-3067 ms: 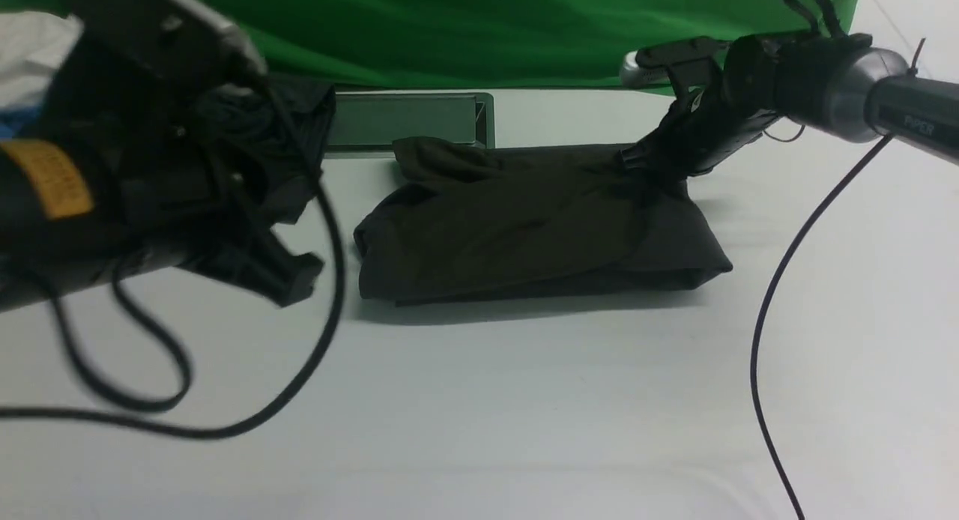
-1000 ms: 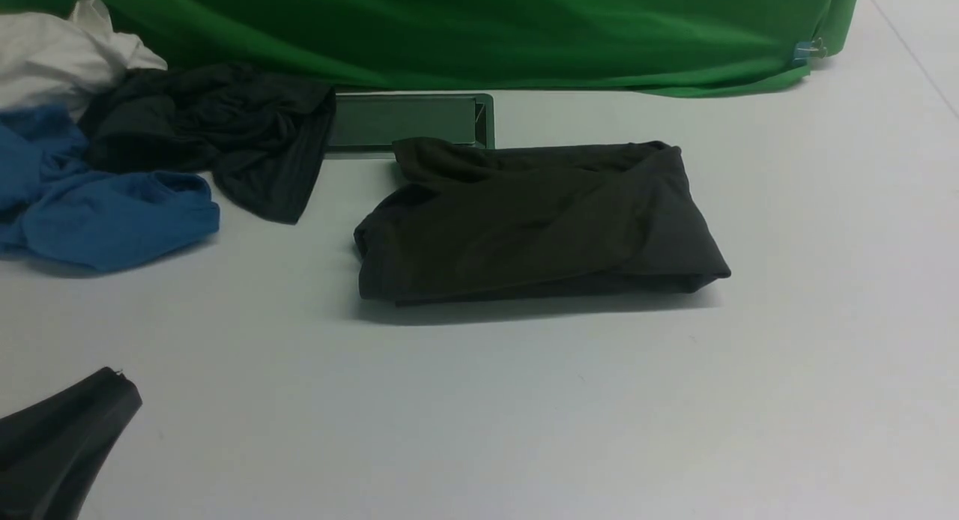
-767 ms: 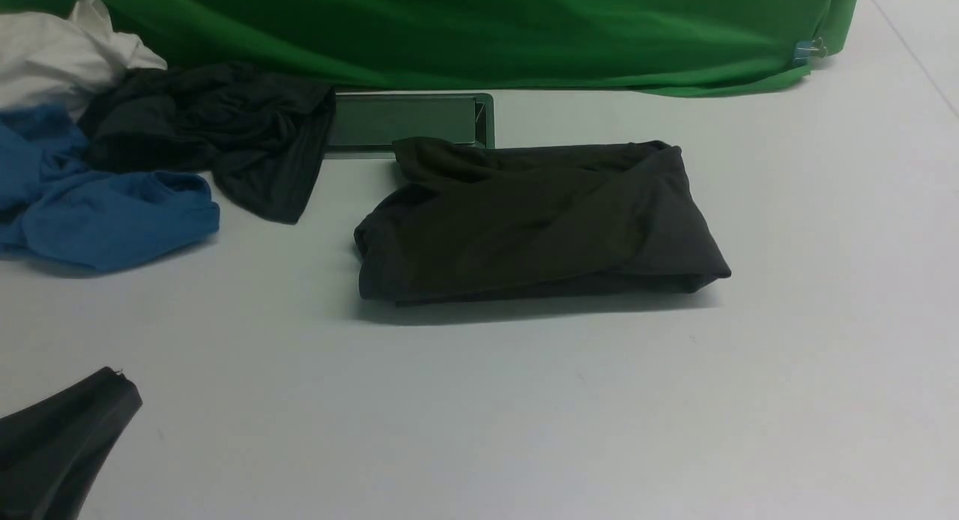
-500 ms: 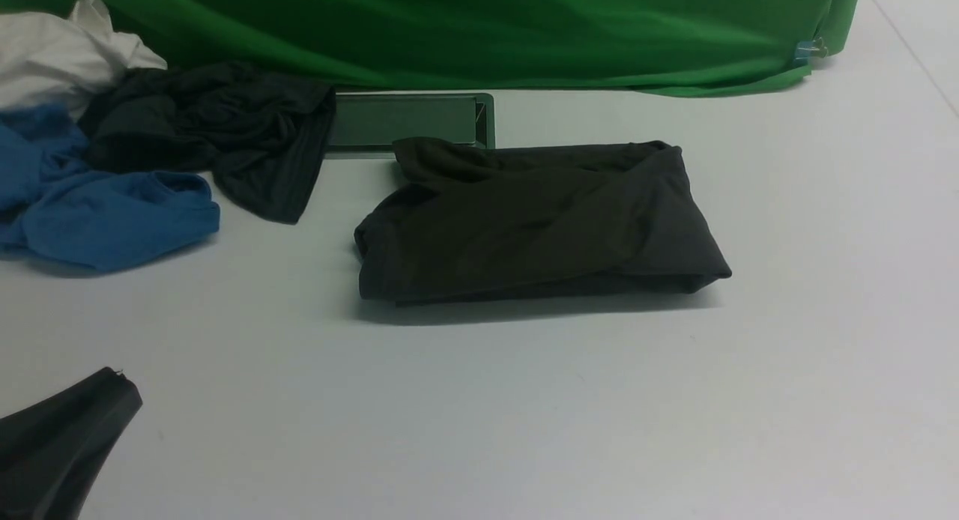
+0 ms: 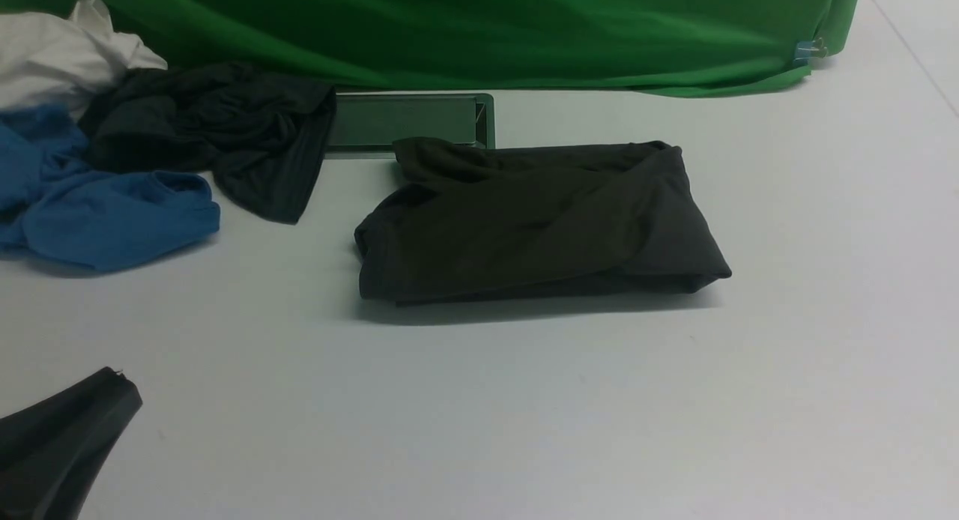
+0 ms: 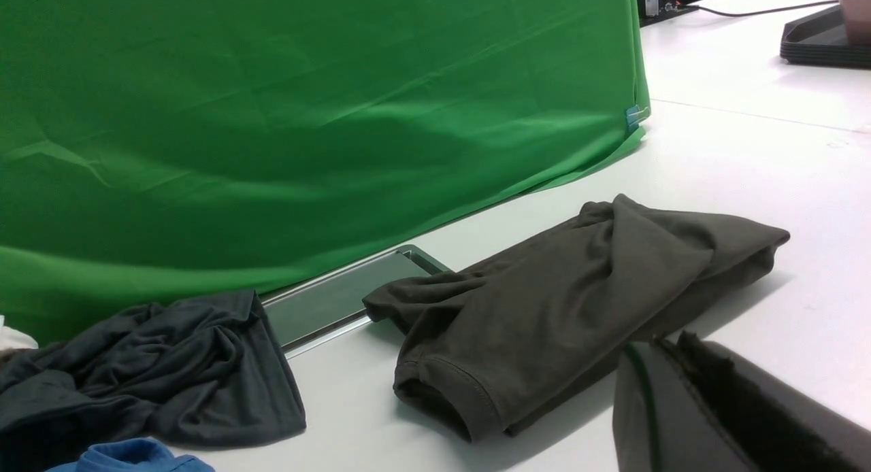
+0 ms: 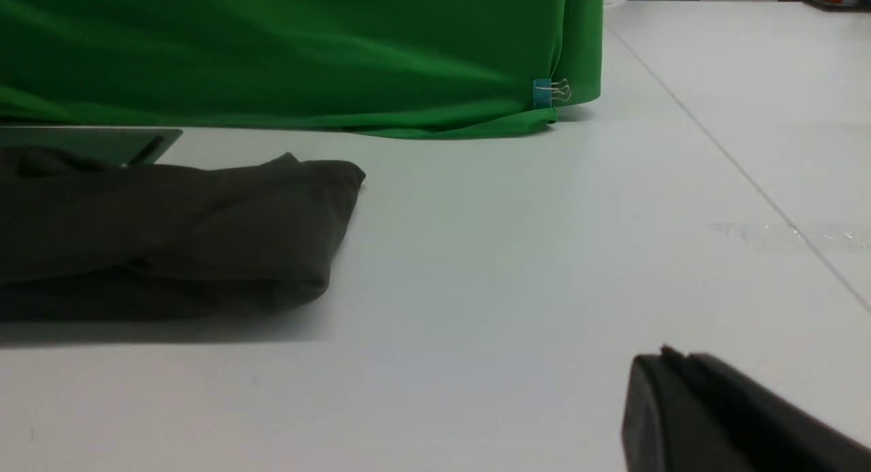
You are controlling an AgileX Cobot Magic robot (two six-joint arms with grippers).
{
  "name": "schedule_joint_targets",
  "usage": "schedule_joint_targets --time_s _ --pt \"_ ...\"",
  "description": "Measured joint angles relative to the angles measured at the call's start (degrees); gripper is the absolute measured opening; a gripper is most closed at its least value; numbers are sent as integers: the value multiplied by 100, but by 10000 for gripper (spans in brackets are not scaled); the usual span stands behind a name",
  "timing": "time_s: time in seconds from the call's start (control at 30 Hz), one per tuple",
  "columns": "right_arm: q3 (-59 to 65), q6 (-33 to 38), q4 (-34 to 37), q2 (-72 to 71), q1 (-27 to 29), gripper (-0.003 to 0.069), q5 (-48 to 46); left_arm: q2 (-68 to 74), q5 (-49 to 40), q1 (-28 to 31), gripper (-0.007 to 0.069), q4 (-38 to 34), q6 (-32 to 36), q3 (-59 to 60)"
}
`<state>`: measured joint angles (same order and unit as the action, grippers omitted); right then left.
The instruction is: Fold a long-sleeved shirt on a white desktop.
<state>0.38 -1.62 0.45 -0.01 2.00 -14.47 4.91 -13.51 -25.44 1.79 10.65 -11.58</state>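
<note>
The long-sleeved shirt (image 5: 539, 220) lies folded into a dark olive-charcoal rectangle in the middle of the white desktop (image 5: 524, 415). Nothing touches it. It also shows in the left wrist view (image 6: 578, 309) and the right wrist view (image 7: 170, 220); its logo and neck label are hidden. My left gripper (image 5: 112, 385) is raised at the near left, well short of the shirt, its jaws pressed together and empty (image 6: 663, 346). My right gripper (image 7: 670, 363) is out of the front view; its wrist view shows it shut, empty, and off to the shirt's right.
A blackish-teal garment (image 5: 217, 134), a blue garment (image 5: 105, 213) and a white cloth (image 5: 60, 55) are heaped at the far left. A grey metal plate (image 5: 404, 121) sits just behind the shirt. The green backdrop (image 5: 487, 25) closes the far side.
About three seconds ago both arms were over the table, the right gripper at the shirt's far right corner. Both have since pulled back. Nothing has moved in the last second.
</note>
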Motion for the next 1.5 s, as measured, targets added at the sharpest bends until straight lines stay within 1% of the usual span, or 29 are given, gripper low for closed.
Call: schedule_joint_targets --time_s 0.2,0.3,0.37,0.43,0.47,0.5,0.53,0.57,0.67,0.73,0.8,0.9,0.97,1.1,1.5 --pt "0 2 0 0 0 59 0 0 0 0 21 0 0 0" --pt "0 2 0 0 0 64 0 0 20 2 21 115 0 0" --pt "0 2 0 0 0 69 0 0 188 144 21 217 -33 73" --pt "0 2 0 0 0 78 5 -37 354 571 19 199 -98 216" --pt "0 2 0 0 0 78 5 -53 367 623 19 186 -101 233" --pt "0 2 -5 0 0 85 0 -137 527 1078 19 54 -101 399" --pt "0 2 -5 0 0 86 0 -151 571 1197 19 11 -91 450" --pt "0 2 -5 0 0 95 0 -289 776 1682 19 -240 -35 696" --pt "0 2 -5 0 0 108 0 -454 1028 2387 19 -782 76 1093" --pt "0 7 -5 -3 0 115 7 -475 847 2719 19 -1032 143 1172" --pt "0 7 -5 -7 0 121 1 -495 484 2874 19 -1122 228 1182" --pt "0 7 -5 -7 0 130 9 -501 -43 2904 19 -1200 356 1197" --pt "0 7 -5 -7 0 136 9 -501 -157 2898 19 -1229 460 1197" --pt "0 7 -5 -7 0 148 9 -501 -132 2898 19 -1235 559 1197" --pt "0 7 -5 -7 0 181 9 -501 -86 2898 19 -1235 562 1197"
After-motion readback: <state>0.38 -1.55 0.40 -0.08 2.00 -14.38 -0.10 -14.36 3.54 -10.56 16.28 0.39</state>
